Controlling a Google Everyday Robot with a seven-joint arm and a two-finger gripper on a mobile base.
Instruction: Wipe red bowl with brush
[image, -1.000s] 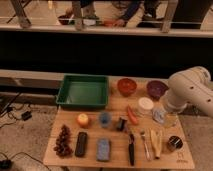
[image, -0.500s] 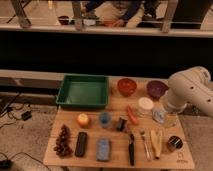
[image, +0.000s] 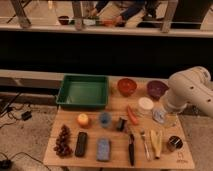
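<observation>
The red bowl (image: 126, 86) stands upright at the back of the wooden table (image: 115, 159), right of the green tray. A dark purple bowl (image: 156, 89) stands to its right. My white arm (image: 191, 92) reaches in from the right. Its gripper (image: 160, 117) hangs well above the table's right side, in front of the purple bowl and apart from the red bowl. A long black-handled tool (image: 131, 148) and a slim pale tool (image: 146, 145) lie near the front edge. I cannot tell which one is the brush.
A green tray (image: 83, 91) stands at the back left. A white round lid (image: 145, 104), carrot (image: 132, 116), blue cup (image: 104, 119), orange (image: 83, 120), grapes (image: 63, 140), black remote (image: 81, 144), blue sponge (image: 103, 149), banana (image: 156, 144) and can (image: 174, 143) crowd the table.
</observation>
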